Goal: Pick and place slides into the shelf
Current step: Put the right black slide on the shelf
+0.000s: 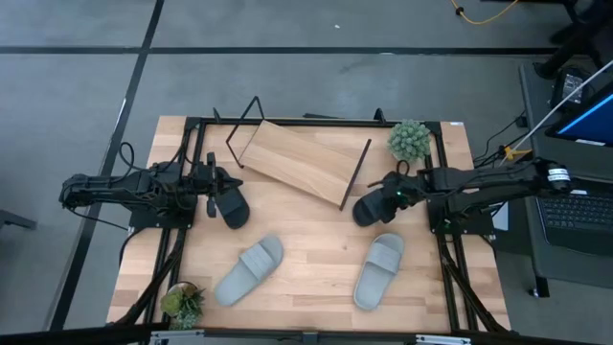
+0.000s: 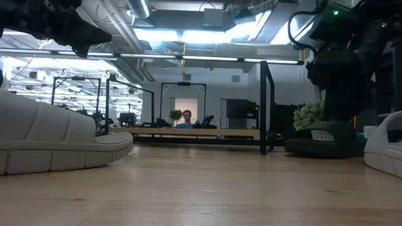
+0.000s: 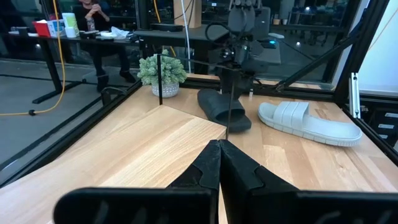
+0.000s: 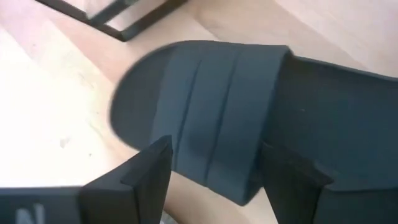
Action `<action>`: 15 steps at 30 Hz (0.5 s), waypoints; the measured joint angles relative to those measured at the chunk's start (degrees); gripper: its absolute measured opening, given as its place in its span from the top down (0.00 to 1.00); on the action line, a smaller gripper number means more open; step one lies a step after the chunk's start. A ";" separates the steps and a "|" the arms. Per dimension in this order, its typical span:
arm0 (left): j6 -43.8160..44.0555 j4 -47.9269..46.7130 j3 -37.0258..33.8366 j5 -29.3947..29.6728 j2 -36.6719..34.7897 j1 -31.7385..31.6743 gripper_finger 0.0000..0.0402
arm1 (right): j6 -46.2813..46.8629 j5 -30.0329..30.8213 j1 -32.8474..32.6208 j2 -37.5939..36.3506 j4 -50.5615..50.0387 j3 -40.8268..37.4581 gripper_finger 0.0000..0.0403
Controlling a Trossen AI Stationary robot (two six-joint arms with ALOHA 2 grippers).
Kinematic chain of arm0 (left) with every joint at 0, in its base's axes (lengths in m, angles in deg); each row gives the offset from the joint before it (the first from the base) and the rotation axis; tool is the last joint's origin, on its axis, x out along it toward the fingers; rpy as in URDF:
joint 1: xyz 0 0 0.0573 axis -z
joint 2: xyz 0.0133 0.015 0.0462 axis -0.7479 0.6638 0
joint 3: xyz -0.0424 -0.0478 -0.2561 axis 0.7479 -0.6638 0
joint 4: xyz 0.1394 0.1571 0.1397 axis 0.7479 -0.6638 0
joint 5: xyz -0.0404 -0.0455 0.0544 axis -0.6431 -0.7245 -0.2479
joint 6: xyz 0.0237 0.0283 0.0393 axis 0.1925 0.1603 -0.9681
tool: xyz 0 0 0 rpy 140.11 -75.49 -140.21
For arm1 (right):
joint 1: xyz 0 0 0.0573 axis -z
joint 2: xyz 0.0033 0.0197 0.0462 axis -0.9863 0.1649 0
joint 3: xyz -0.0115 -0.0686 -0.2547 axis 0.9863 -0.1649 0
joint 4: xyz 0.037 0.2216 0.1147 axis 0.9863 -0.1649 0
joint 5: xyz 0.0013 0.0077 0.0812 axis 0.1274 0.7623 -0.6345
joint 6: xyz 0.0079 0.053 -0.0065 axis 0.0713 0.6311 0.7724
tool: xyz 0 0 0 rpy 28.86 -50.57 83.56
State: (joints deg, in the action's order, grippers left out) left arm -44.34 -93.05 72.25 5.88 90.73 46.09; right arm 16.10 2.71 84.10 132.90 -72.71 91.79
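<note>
The shelf (image 1: 302,161) stands askew at the table's far middle, a light-wood board with black wire legs. One black slide (image 1: 231,204) lies on the table beside my left gripper (image 1: 222,182), which is shut, empty and raised (image 2: 81,34). My right gripper (image 1: 383,196) is open over the other black slide (image 1: 369,208), which lies flat on the table (image 2: 326,139). Its fingers stand on either side of the broad strap (image 4: 217,106). Two light grey slides (image 1: 249,271) (image 1: 380,271) lie nearer the front.
A small potted plant (image 1: 410,140) stands at the far right corner and another (image 1: 182,302) at the near left. Black frame rails (image 1: 177,249) run along the table's sides. A person sits at a desk (image 3: 93,12) in the room beyond.
</note>
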 joint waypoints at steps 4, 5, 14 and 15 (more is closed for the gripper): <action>0.00 0.00 -0.02 0.00 0.00 0.00 1.00 | -0.53 -2.00 0.93 1.73 0.91 0.00 0.44; 0.00 -0.02 -0.02 0.00 -0.02 0.01 1.00 | -0.63 -2.04 1.14 2.30 0.89 -0.02 0.44; 0.00 -0.02 -0.02 0.00 0.00 0.01 1.00 | -4.29 -2.84 3.01 6.32 2.19 0.09 0.51; 0.00 -0.02 -0.02 0.00 0.00 -0.01 1.00 | -4.37 -2.96 3.16 6.33 2.28 0.09 0.54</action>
State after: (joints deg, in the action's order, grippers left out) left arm -44.34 -93.07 72.23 5.88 90.73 46.08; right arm 11.73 -0.24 87.26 139.23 -70.42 91.88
